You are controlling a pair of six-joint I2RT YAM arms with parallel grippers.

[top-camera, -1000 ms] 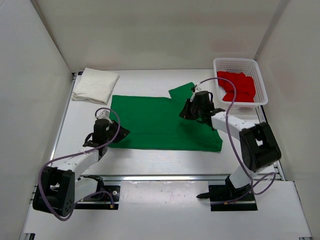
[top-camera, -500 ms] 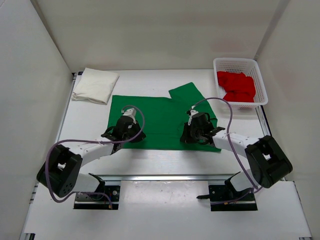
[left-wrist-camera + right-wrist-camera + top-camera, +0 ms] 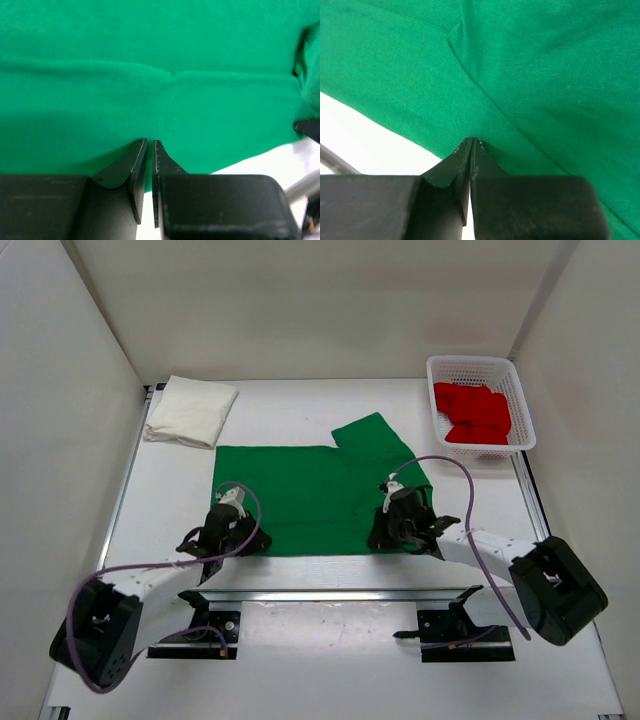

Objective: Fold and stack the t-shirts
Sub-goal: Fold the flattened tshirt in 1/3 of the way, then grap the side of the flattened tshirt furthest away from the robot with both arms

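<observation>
The bright green t-shirt [image 3: 300, 495] lies spread flat on the table, one sleeve [image 3: 372, 435] sticking out at its far right. My left gripper [image 3: 243, 538] is shut on its near hem at the left; in the left wrist view the gripper [image 3: 149, 142] pinches the green cloth [image 3: 160, 75]. My right gripper [image 3: 387, 533] is shut on the near hem at the right; the right wrist view shows its tips [image 3: 471, 141] closed on green cloth [image 3: 520, 60]. The cream-white t-shirt [image 3: 190, 410] lies folded at the far left. The red t-shirt [image 3: 475, 412] is crumpled in the basket.
A white plastic mesh basket [image 3: 480, 362] stands at the far right corner. White walls enclose the table on three sides. A metal rail [image 3: 330, 593] runs along the near edge just in front of both grippers.
Both grippers have come from the middle of the green shirt toward the near edge, and the shirt has slid toward me with them. White and red shirts have not moved.
</observation>
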